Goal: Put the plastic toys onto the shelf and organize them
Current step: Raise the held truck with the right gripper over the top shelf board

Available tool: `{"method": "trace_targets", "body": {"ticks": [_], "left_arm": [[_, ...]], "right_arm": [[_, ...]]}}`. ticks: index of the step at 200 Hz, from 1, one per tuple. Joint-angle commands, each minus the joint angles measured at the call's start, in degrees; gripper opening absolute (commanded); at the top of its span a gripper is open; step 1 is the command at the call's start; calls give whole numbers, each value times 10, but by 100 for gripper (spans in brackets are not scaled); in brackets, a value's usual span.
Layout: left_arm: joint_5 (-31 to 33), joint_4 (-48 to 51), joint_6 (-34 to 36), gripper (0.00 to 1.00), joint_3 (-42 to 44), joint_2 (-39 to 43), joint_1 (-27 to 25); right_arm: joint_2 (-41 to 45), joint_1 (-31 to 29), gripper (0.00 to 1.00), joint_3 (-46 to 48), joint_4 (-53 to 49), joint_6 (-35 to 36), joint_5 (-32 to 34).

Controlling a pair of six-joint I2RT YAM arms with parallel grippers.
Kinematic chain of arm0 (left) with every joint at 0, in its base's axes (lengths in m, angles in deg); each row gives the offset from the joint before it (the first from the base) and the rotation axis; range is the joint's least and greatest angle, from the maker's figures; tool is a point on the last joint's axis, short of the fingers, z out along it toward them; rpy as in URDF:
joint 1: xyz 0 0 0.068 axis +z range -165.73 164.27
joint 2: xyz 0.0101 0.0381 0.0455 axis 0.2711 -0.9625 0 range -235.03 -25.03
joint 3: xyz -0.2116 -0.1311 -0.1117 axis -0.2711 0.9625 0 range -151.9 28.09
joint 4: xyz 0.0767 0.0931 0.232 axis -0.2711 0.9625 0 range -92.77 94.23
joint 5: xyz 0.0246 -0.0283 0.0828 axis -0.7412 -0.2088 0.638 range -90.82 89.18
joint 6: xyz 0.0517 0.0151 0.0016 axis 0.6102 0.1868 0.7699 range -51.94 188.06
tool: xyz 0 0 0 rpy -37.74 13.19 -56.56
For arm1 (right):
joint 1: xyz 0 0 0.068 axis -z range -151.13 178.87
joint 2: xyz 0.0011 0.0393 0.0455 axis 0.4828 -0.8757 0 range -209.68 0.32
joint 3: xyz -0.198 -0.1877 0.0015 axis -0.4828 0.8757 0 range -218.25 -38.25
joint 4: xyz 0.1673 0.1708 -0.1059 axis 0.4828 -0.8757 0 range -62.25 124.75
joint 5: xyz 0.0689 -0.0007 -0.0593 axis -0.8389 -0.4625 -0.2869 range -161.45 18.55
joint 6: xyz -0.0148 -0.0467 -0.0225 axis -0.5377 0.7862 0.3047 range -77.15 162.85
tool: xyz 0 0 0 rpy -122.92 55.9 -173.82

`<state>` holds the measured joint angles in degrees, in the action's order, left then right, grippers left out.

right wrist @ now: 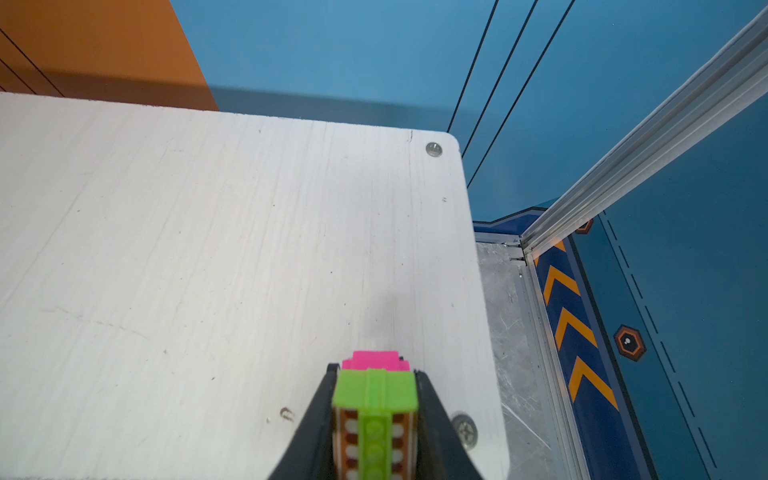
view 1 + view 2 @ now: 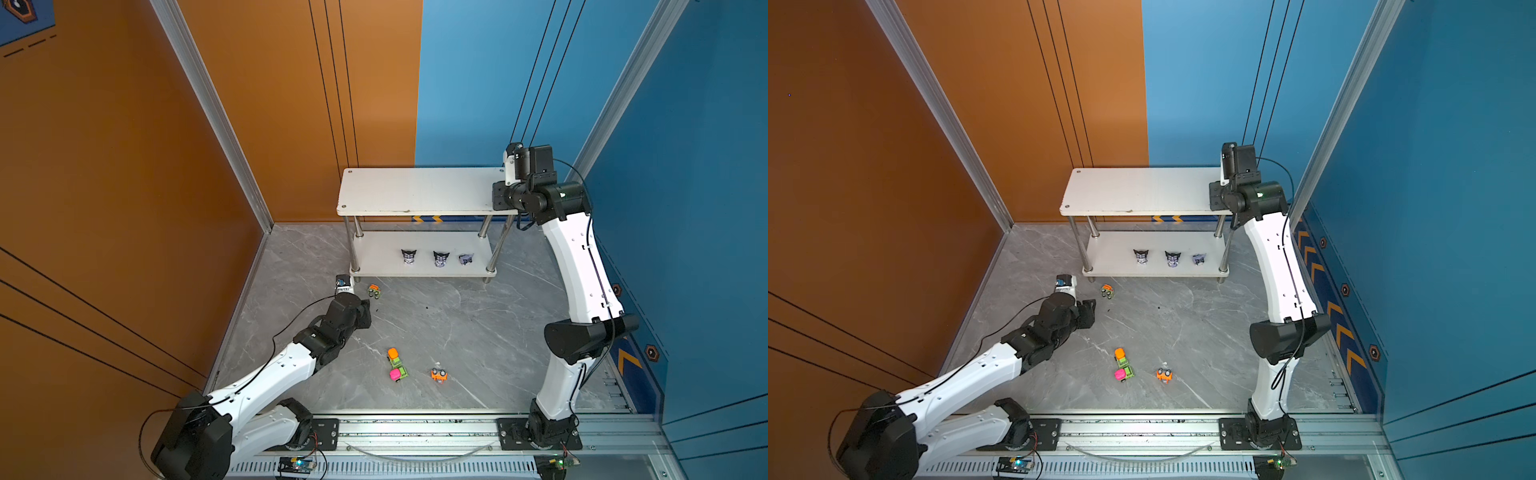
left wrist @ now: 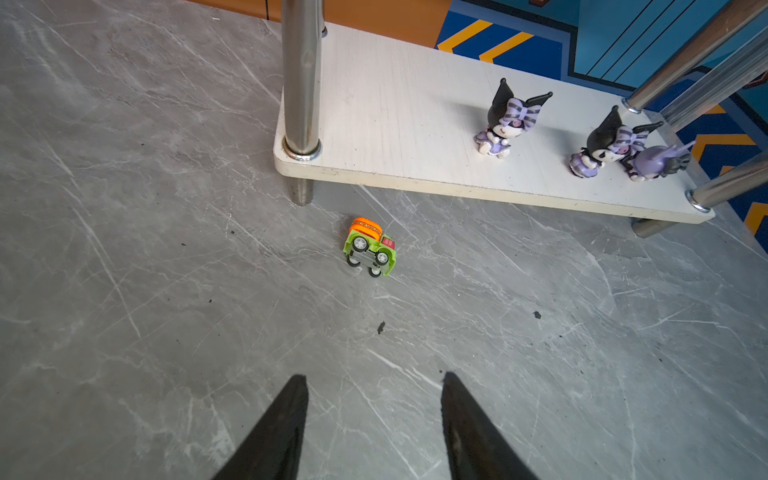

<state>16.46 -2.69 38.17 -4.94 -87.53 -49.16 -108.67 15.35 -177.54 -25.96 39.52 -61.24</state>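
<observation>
Green-pink toy car [image 1: 374, 395], clamped in right gripper [image 1: 376, 370], is pointing lengthwise outward, pink end foremost. Left gripper [image 3: 374, 376] is hanging parted.

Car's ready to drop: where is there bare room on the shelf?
The top board is bare throughout, up to the green-and-pink car in the right fingers. The lower board is free from its left post to the three figurines; its right half is crowded.

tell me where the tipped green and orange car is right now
In both top views the green and orange car lies on the floor just in front of the near left post of the shelf, ahead of the open left fingers.
</observation>
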Motion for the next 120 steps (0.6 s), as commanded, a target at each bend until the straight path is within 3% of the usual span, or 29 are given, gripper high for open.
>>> {"method": "trace_targets", "body": {"ticks": [1,120], "left_arm": [[-5,3,-3,53,-16,-7,-5],[-9,1,-3,53,-28,-27,-6]], "right_arm": [[-15,9,18,-1,-15,-19,-16],[-39,26,29,-1,0,-62,-38]]}}
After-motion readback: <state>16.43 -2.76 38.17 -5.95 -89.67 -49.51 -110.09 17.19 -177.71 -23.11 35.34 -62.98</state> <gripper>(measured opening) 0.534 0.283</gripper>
